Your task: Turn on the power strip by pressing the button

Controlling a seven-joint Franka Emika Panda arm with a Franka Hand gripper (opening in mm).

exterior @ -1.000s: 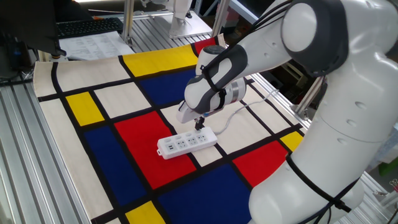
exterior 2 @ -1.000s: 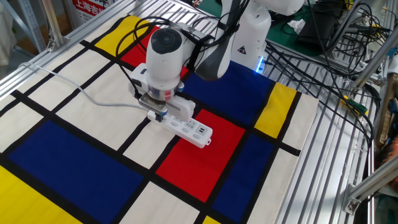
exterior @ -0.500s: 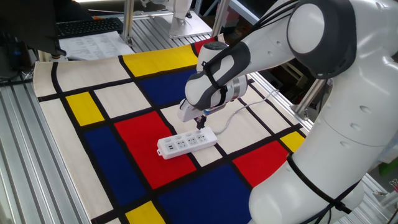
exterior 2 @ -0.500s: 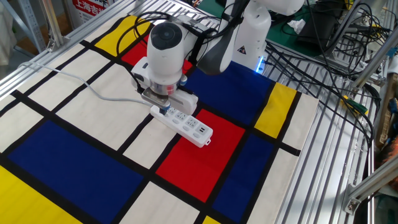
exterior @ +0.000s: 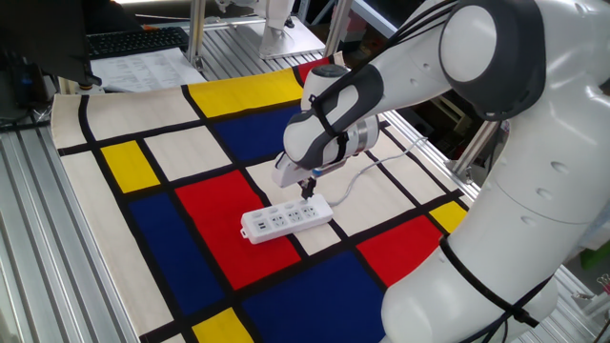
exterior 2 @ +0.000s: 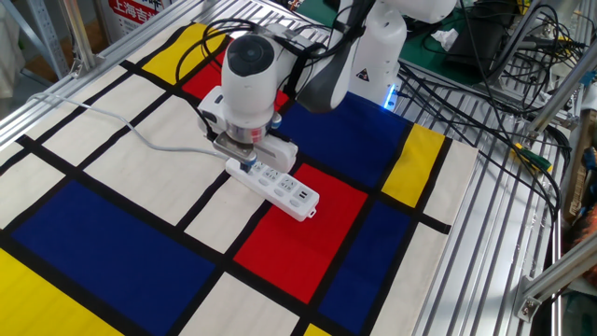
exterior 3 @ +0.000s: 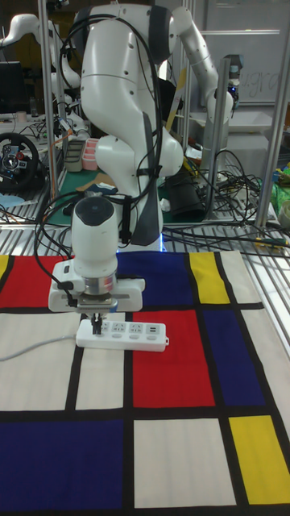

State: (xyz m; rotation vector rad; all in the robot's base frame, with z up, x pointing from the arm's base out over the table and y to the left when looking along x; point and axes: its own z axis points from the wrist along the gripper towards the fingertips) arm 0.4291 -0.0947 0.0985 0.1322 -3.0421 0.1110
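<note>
The white robot arm [exterior: 477,143] is seen reaching from its base down over the surface [exterior: 152,229], which is covered by a cloth of red, blue, yellow and cream blocks divided by black lines. Bare metal rails are seen around the cloth, and a tangle of dark cables [exterior 2: 504,65] lies beyond the far edge in the other fixed view.

The wrist is held nearly upright, with the hand [exterior 3: 97,324] pointed straight down. Its dark fingertips are seen bunched together at one end of the power strip [exterior 3: 122,334]; whether they are clenched or parted cannot be told from any view, and no gap is visible between them.

The power strip is laid flat on the cloth, across the border of a red block and a cream block, with its row of dark sockets facing up. In the tall fixed view it stretches to the right from below the hand; in one fixed view [exterior: 286,220] the hand [exterior: 307,191] is placed over its right end. The fingertips are seen at or just above the strip's top face at that end; contact cannot be confirmed.

A thin white cord [exterior 2: 103,117] is seen running from that same end across the cream blocks. The button is covered by the fingertips and cannot be made out.
</note>
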